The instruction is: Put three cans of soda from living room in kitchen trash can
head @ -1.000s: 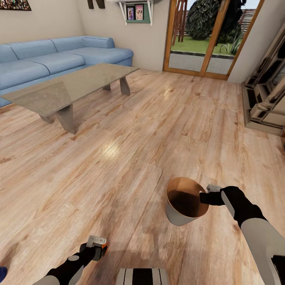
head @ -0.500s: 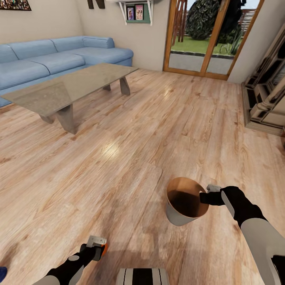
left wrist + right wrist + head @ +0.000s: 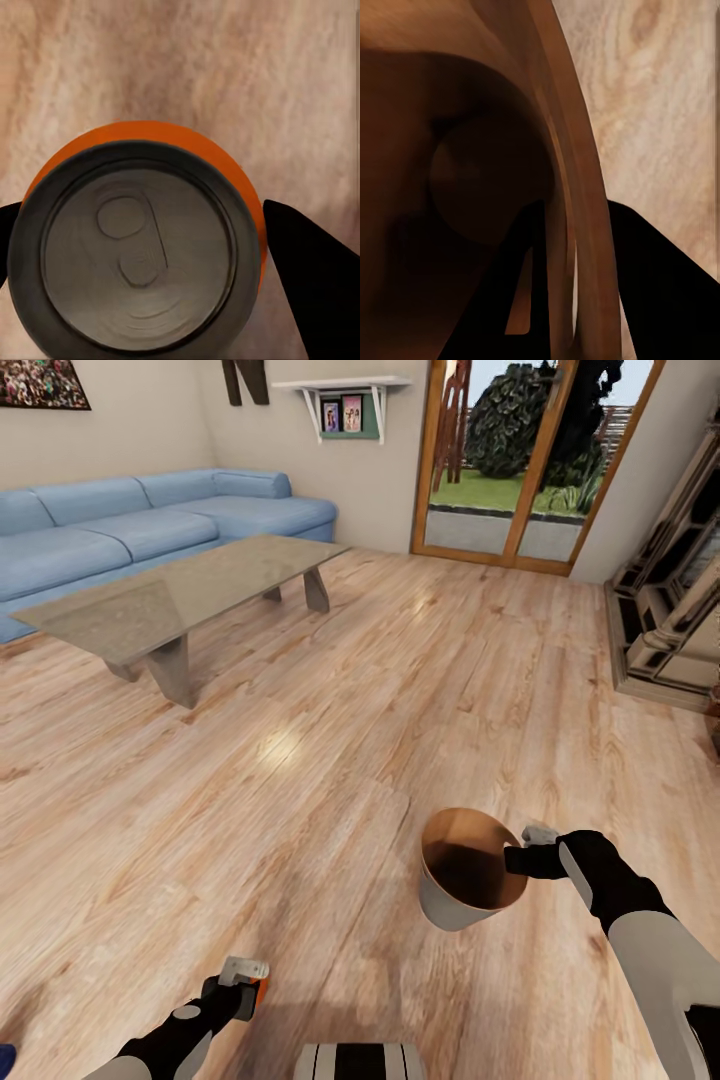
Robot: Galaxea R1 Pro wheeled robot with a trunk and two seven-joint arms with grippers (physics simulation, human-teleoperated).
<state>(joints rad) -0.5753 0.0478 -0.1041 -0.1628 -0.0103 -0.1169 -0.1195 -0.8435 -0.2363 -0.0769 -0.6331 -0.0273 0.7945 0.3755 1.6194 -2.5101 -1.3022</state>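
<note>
The right end effector (image 3: 522, 857) grips the trash can (image 3: 450, 895) rim; the left end effector (image 3: 247, 988) holds an orange can (image 3: 260, 992) above the wooden floor (image 3: 300, 780).

coffee table (image 3: 180, 600) before sofa (image 3: 150, 520); trash can (image 3: 445, 900) right of soda can (image 3: 258, 992).

living room, blue sofa (image 3: 150, 520), coffee table (image 3: 180, 595)

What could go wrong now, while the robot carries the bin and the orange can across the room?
1. The right gripper pinches the trash can only at its rim, one finger inside and one outside; the bin hangs tilted and might slip or swing.
2. The left gripper holds the orange can between two fingers, so a jolt might loosen it.
3. The glass coffee table stands ahead to the left; a wide turn could clip it.
</note>
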